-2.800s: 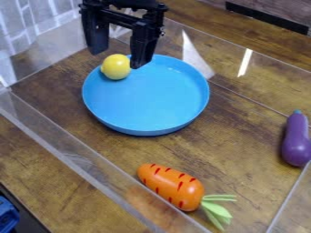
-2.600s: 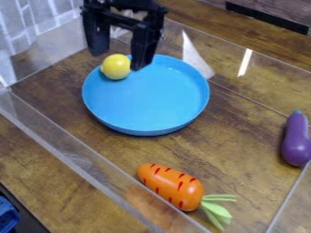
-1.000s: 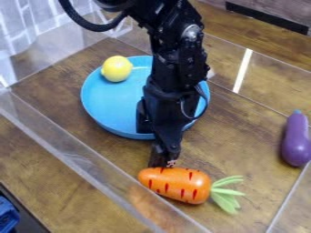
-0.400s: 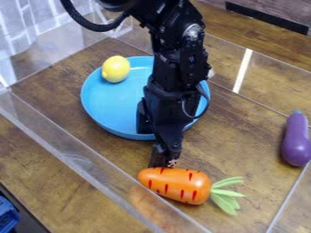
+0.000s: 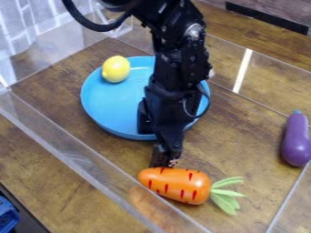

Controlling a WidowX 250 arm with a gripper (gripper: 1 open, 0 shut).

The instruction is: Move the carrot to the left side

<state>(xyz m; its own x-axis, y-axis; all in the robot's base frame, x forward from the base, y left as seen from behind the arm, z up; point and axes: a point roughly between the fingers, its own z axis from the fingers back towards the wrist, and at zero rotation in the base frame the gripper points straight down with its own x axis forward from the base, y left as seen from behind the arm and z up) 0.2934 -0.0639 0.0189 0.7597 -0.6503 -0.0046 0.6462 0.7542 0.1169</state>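
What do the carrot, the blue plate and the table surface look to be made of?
Carrot: likely moulded plastic or rubber, smooth with a slight sheen and painted dark stripes. Blue plate: probably plastic, uniform colour, matte-satin rim. Table: wood or wood-look laminate, with visible plank grain and a soft glare.

blue plate [image 5: 115, 114] behind, bare wood [image 5: 73, 136] in front

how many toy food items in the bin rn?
3. Striped orange toy carrot near the front edge, under the gripper. Yellow lemon-like ball on the blue plate's far-left rim. Purple eggplant at the right edge. The arm may hide more.
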